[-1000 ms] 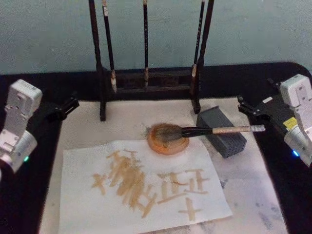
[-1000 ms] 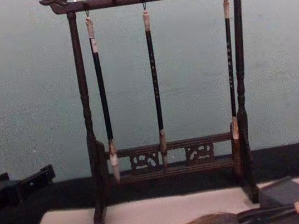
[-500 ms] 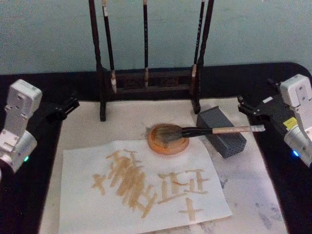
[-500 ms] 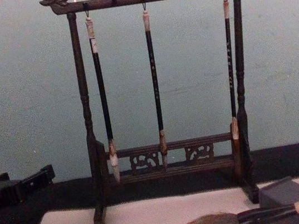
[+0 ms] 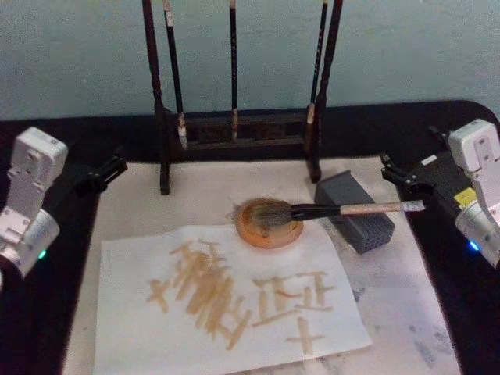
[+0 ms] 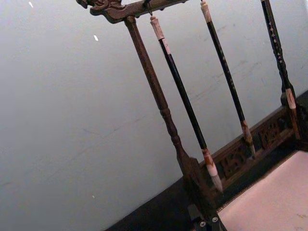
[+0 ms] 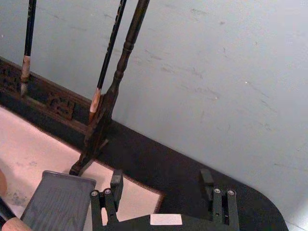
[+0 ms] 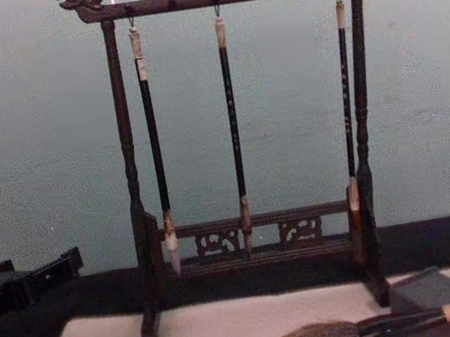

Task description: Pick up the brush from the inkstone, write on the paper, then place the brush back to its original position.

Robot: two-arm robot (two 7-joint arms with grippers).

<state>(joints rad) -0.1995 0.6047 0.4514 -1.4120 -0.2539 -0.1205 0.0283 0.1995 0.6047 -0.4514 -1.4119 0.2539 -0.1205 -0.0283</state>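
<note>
As it lay, brush [image 5: 328, 209] seemingly stays.

Matt cream paper [image 5: 125, 328], bushy-bristled brush [image 5: 328, 209] with pale wooden handle, dark carved wooden rack [image 8: 126, 149], black cloth [image 5: 406, 125]

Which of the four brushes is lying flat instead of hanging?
The big brush with the bushy head: its bristles rest on the dish and its handle lies across the grey block. The three slim brushes hang upright from the rack.
</note>
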